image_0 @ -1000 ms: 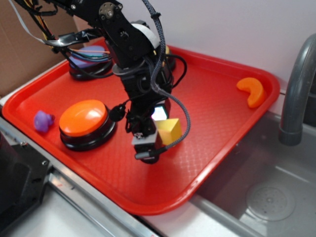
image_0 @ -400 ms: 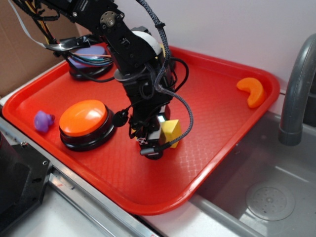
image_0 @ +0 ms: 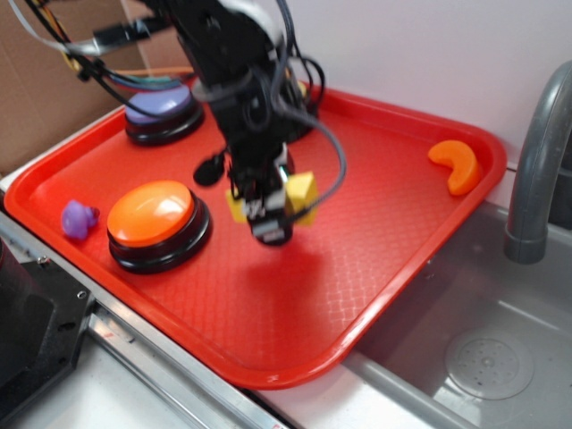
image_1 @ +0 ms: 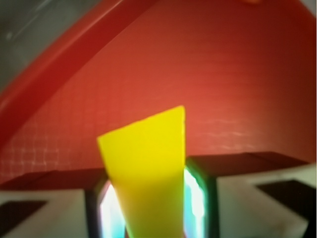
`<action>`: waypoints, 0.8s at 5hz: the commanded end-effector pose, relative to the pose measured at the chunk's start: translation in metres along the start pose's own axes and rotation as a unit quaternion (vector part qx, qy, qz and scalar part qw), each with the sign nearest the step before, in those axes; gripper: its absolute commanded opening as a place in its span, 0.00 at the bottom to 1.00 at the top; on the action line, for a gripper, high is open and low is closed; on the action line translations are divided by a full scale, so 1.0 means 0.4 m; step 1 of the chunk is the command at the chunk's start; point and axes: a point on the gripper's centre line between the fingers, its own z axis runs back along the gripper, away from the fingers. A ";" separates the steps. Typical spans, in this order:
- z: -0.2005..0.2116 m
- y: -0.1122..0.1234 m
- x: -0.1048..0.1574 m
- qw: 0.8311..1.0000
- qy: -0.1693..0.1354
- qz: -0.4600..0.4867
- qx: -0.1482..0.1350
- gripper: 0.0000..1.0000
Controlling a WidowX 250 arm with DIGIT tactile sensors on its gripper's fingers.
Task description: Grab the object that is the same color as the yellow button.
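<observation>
My gripper (image_0: 270, 207) is shut on the yellow wedge (image_0: 299, 195) and holds it above the red tray (image_0: 384, 241), near its middle. In the wrist view the yellow wedge (image_1: 148, 168) stands between my two fingers, with the tray floor below it. The gripper (image_1: 151, 218) sits at the bottom edge of that view. The yellow button is almost wholly hidden behind my arm at the back of the tray; only its black base and a bit of its yellow top show.
An orange-topped button (image_0: 154, 216) sits left of the gripper. A purple-topped button (image_0: 161, 109) is at the back left. A small purple toy (image_0: 78, 218) lies at the tray's left edge. An orange crescent (image_0: 458, 164) lies at the back right. A sink and grey faucet (image_0: 536, 161) are at right.
The gripper closed on the yellow wedge and lifted it off the tray floor, moving up and slightly back.
</observation>
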 end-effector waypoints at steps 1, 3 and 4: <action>0.182 0.109 -0.049 0.975 -0.001 0.215 0.057 0.00; 0.226 0.204 -0.138 0.951 0.024 0.297 0.082 0.00; 0.225 0.219 -0.136 0.966 0.067 0.244 0.057 0.00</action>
